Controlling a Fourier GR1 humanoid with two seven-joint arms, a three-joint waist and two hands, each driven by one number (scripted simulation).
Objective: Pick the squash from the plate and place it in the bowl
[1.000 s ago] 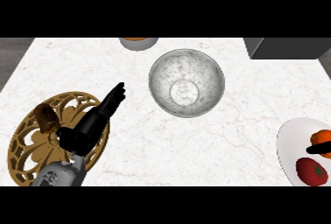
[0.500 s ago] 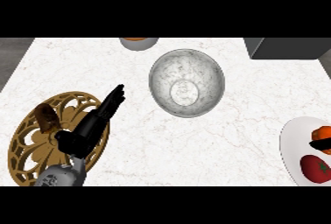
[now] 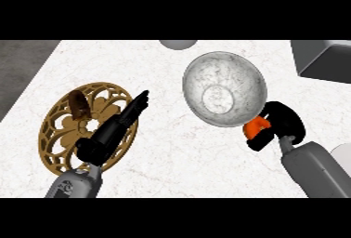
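Curling round an orange piece, the right hand (image 3: 277,123) sits at the near right edge of the bowl (image 3: 224,88), its black fingers and thumb wrapped about what I take to be the squash (image 3: 257,128). Only a small orange patch shows between the fingers; the rest is hidden, so its shape cannot be told. The hand is just beside the bowl's rim, perhaps touching it, and the squash is not over the bowl's hollow yet.

The bowl is a pale marbled one, standing toward the far right of the white desk (image 3: 178,148). Beyond it, at the far edge, a grey rounded thing (image 3: 178,44) is cut off by the view, and a dark grey block (image 3: 322,58) fills the far right corner. A sliver of white at the right edge, near the forearm, may be a plate (image 3: 341,153).

The left hand (image 3: 113,130) lies at the left with fingers straight and together, pointing far and right, holding nothing. It rests over the right part of a gold openwork plate (image 3: 58,135), on which a brown object (image 3: 79,104) lies at the far left side.

The risk, as I judge it, is at the rim: if the right hand lets go from here, the squash could strike the edge and fall onto the desk, or the knuckles could nudge the bowl away. Lifting up and over the hollow first would avoid both.
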